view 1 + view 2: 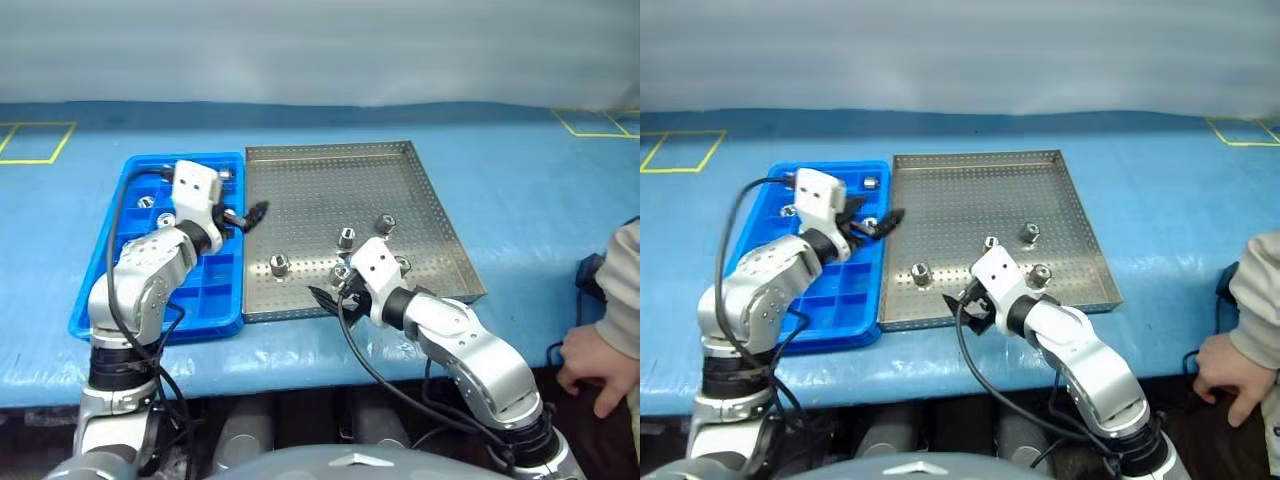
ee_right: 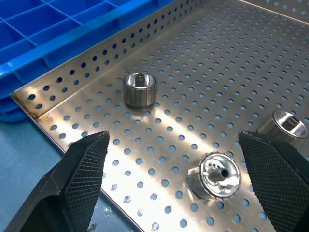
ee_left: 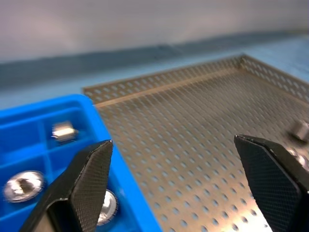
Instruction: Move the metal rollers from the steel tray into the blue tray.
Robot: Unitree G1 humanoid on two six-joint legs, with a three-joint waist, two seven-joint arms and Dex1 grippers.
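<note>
Left end effector [image 1: 252, 214]: my fingers are spread wide and empty, hanging right over the seam where the blue tray meets the steel tray.
Right end effector [image 2: 178, 188]: fingers wide apart here too, nothing between them, poised low over the near edge of the steel tray.
Steel tray [image 1: 300, 185]: sits flat on the blue surface [image 1: 520, 190], its left rim just beside the blue tray.
Blue tray [image 1: 215, 300]: lies at nine o'clock from the steel tray.
Metal rollers [image 2: 140, 89]: several stand on the perforated floor, clustered toward the tray's near edge; from my right wrist, one is at eleven o'clock, one sits between my fingers, another at three o'clock.
Rollers already across [image 3: 63, 131]: a few rest in the blue tray's far compartments.
Person's hand [image 1: 590, 365]: rests at the surface's near right edge, well apart from both trays.
</note>
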